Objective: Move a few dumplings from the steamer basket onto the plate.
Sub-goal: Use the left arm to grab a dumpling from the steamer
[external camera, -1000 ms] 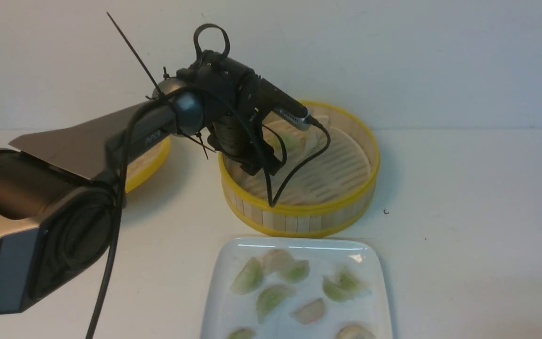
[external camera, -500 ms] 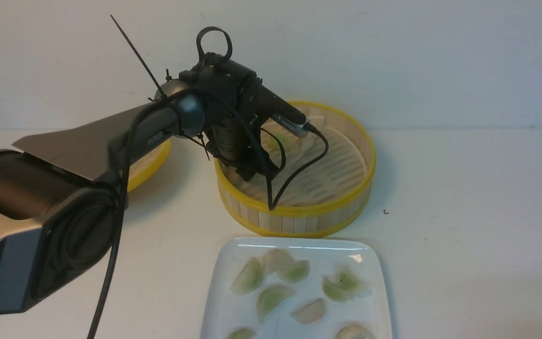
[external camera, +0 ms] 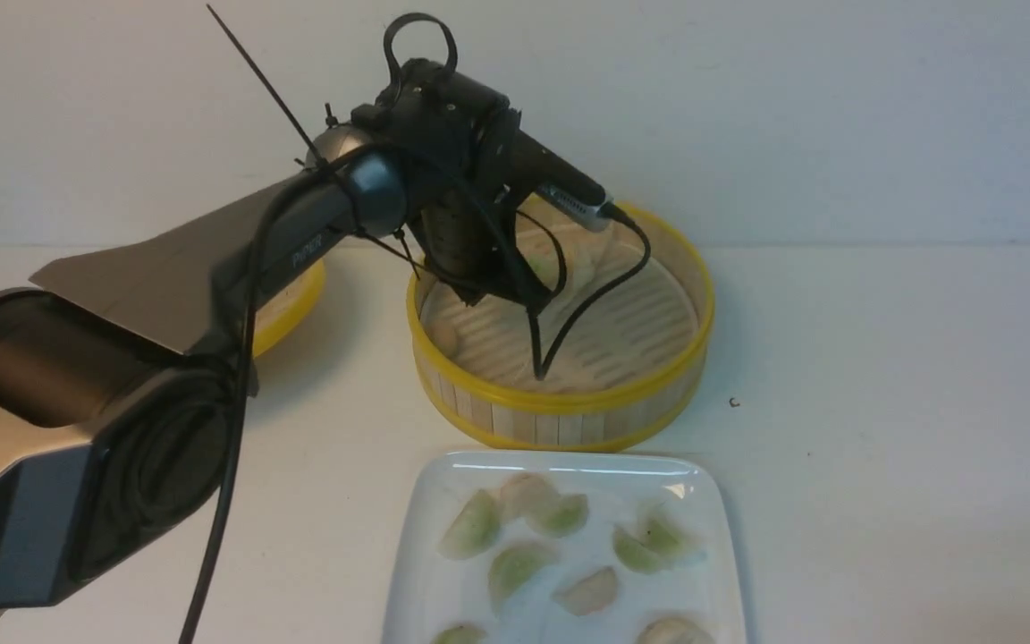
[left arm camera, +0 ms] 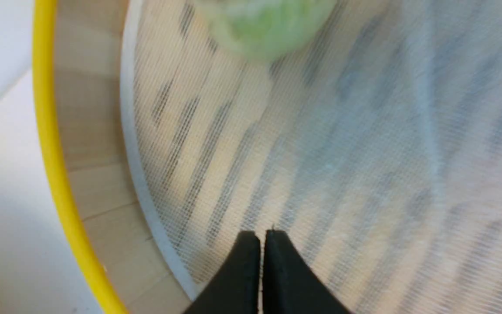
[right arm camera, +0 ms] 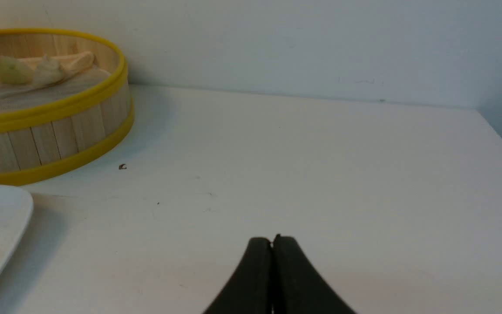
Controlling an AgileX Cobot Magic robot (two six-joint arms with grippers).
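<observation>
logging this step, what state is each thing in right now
left end effector: shut, empty, over the basket's liner
right end effector: shut, empty, away from the basket
steamer basket: uncovered, nearly emptied
dumplings: several on the plate, a few in the basket by its far wall
plate: partly filled
lid: off the basket, lying flat, partly hidden by the left arm

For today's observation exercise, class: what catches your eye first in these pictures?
The big left arm reaches into the steamer basket, left gripper shut on nothing over its liner. Nearer the camera, the white plate already holds several dumplings.
</observation>
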